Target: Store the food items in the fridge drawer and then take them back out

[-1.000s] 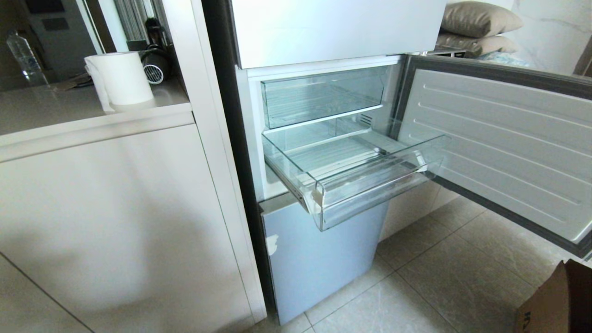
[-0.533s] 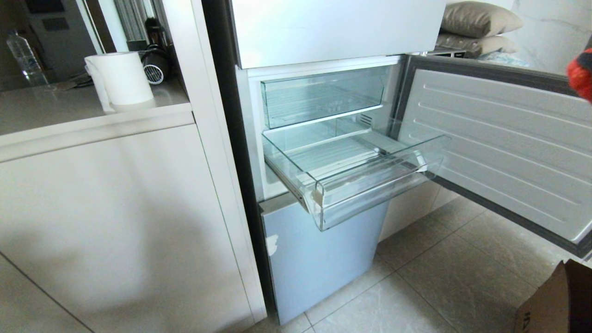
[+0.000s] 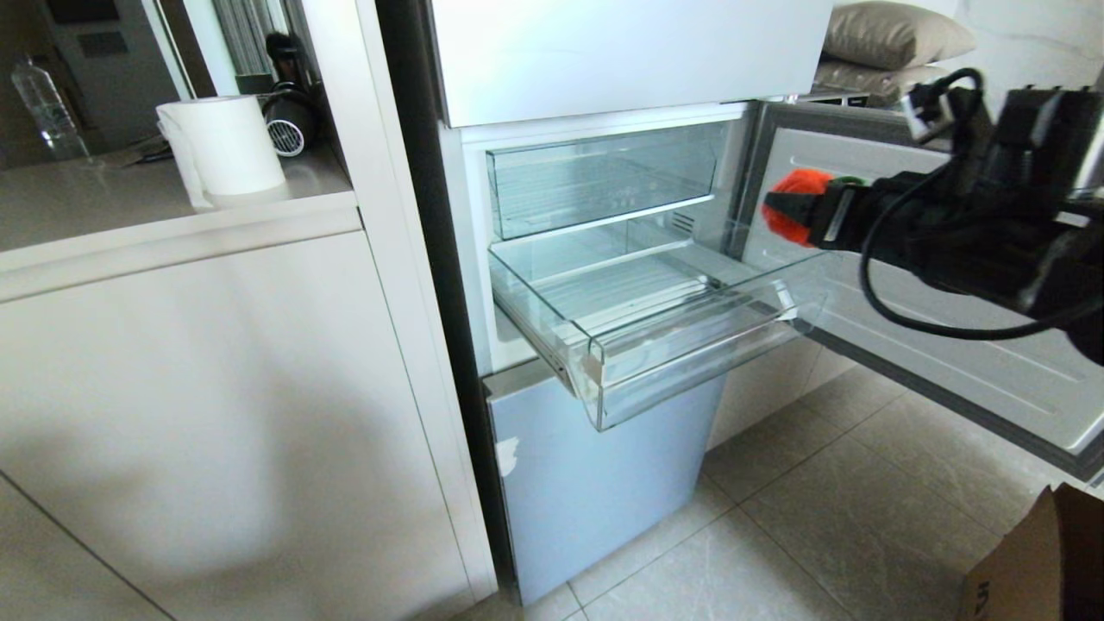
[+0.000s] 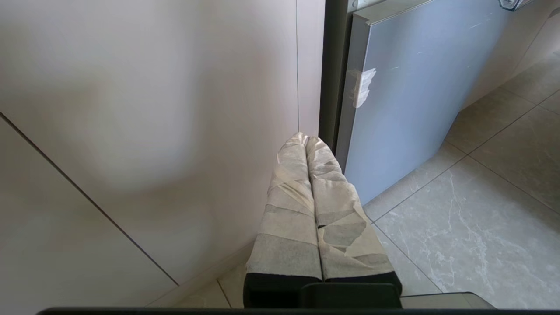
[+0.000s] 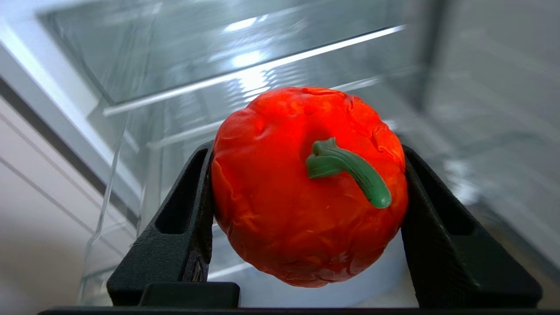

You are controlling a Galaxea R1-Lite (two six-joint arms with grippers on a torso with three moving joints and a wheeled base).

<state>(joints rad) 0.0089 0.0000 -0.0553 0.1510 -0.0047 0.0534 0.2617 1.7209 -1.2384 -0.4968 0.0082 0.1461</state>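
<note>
Right wrist view, red food item (image 5: 306, 188) clamped between tool (image 5: 306, 197) fingers

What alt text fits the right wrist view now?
The right gripper holds a wrinkled red-orange tomato-like food item with a green stem between its two black fingers, in front of the clear fridge drawer.

The food item (image 5: 306, 188) is glossy red-orange with a green stem (image 5: 345, 168), between the black fingers (image 5: 175, 227) of the right claw (image 3: 789, 211). The fridge drawer (image 3: 690, 345) is clear with a ribbed floor. The lower fridge panel (image 3: 586, 483) is pale blue. The left claw (image 4: 306, 144) wears whitish-grey wrapping.
</note>
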